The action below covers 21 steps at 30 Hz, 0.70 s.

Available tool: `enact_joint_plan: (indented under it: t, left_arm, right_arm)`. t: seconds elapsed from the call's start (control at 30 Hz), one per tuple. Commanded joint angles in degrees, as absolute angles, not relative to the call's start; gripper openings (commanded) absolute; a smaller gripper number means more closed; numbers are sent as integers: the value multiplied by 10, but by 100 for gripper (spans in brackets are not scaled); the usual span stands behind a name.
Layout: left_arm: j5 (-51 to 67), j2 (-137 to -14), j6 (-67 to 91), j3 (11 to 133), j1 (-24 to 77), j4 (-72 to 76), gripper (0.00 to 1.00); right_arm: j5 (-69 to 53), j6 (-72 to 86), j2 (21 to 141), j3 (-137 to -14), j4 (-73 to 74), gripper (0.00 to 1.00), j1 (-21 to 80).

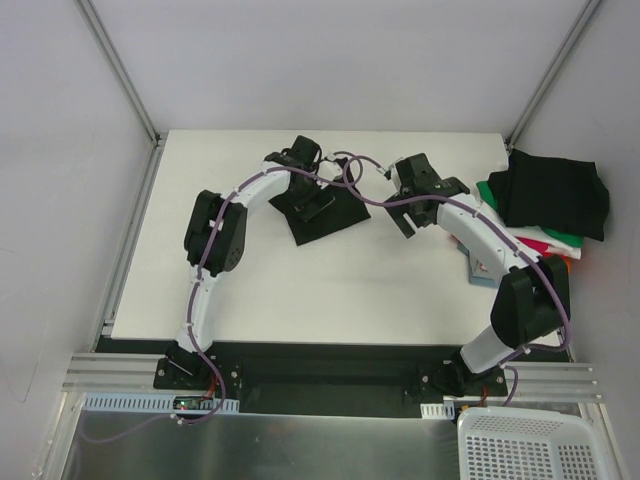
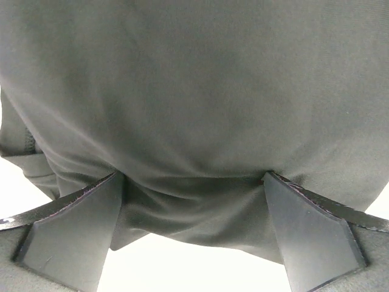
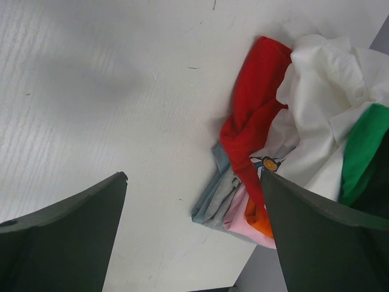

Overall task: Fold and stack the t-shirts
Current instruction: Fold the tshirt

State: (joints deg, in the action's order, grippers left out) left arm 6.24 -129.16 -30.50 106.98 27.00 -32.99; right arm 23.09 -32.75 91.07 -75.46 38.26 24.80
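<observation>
Late stage by my read. Most tees already sit in the pile at the right edge of the desk, with the top black tee covering it. From the right wrist view I see the layers sticking out under it: green tee, white tee, red tee, pink tee, orange tee, and blue-grey tee at the bottom. The edges look rumpled, not square, so the pile may need tidying. One item is left out: the centre black tee, lying on the desk mid-back and well apart from the pile. It is down to a compact rectangle, so it looks folded or nearly so. I can't tell whether the last fold is finished, and no lettering shows. My left end effector is right on it. In the wrist view the jaws are spread fully wide, the dark cloth fills the frame and bunches a little between the fingers, and nothing is pinched. My right end effector is also wide open and empty, over bare desk just beside the pile. Remaining, as I judge it: grip the centre black tee, carry it right, lay it on the pile, and maybe square up the pile.
</observation>
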Motion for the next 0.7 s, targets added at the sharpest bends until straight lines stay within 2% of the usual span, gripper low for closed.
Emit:
enact_joint_plan:
  t: [0.0, 0.37, 0.67]
  left_arm:
    - [76, -1314, -304, 1106, 271, -365, 99]
    - [48, -1349, -316, 1139, 270, -388, 99]
    - [30, -1318, -323, 1063, 271, -393, 99]
  right_arm:
    - [224, -320, 863, -766, 403, 96, 258]
    - [230, -323, 823, -765, 432, 96, 283]
    - [235, -324, 817, -747, 425, 96, 283]
